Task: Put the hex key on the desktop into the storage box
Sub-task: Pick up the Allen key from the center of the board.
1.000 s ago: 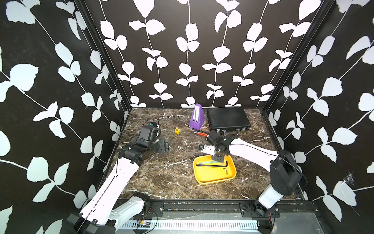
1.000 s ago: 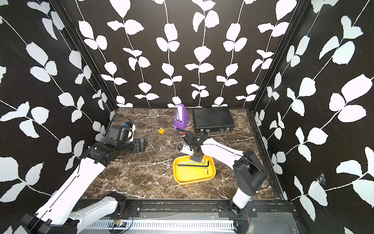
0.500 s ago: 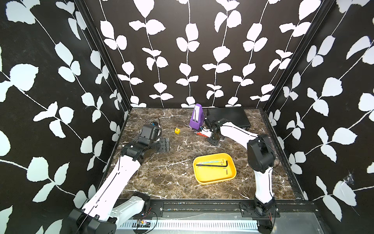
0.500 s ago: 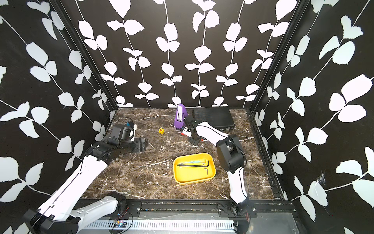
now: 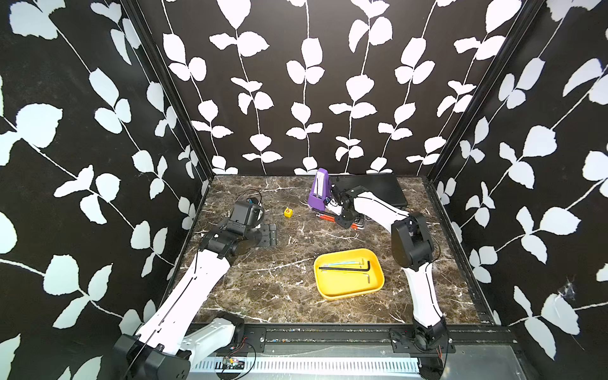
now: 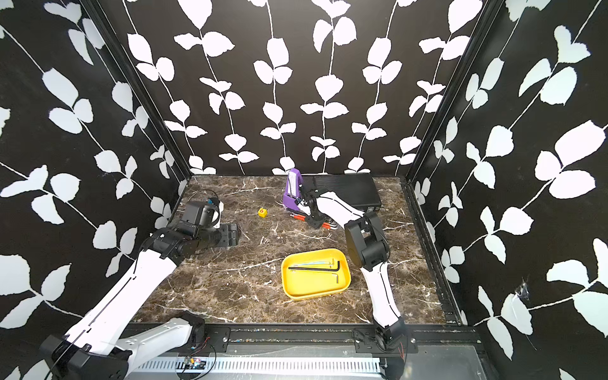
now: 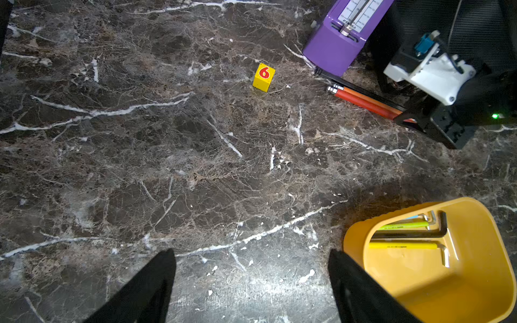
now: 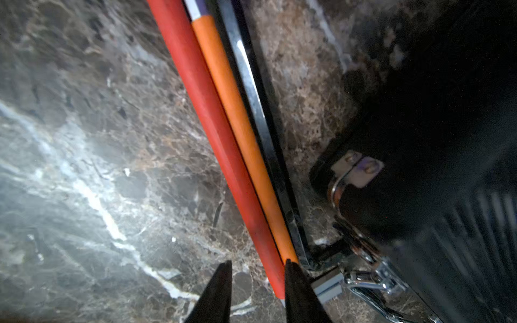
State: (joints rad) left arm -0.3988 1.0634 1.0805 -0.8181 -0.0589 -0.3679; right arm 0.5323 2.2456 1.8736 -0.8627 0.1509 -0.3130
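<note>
**A:** Where do we have the right gripper (image 5: 344,223)?

**B:** Upper centre of the tabletop in both top views. It's down at the dark brown marble-patterned desktop (image 5: 263,289), just in front of the purple plastic metronome (image 5: 318,194) and the black ribbed flat case (image 5: 385,189).

**A:** Fingers?

**B:** Parted. In the right wrist view we see the end of the red-sleeved hex key (image 8: 212,125) between the two black tips, with a gap on one side. Not clamped on it.

**A:** What else lies there?

**B:** An orange-sleeved hex key (image 8: 230,98) touching the red one, then a bare dark steel hex key (image 8: 253,84) right beside that. All three are parallel and flat on the desktop.

**A:** And the shallow bright yellow plastic storage box (image 5: 348,294)?

**B:** Lower right of centre, well apart from those three. In it we see a long black hex key (image 5: 345,268) plus thinner yellow- and green-sleeved hex keys (image 7: 402,245).

**A:** Left gripper (image 7: 250,253)?

**B:** Left side of the tabletop, far from the keys. Fingers are released wide with nothing between them. The small yellow cube with a red 6 (image 5: 288,212) sits between it and the metronome.
</note>
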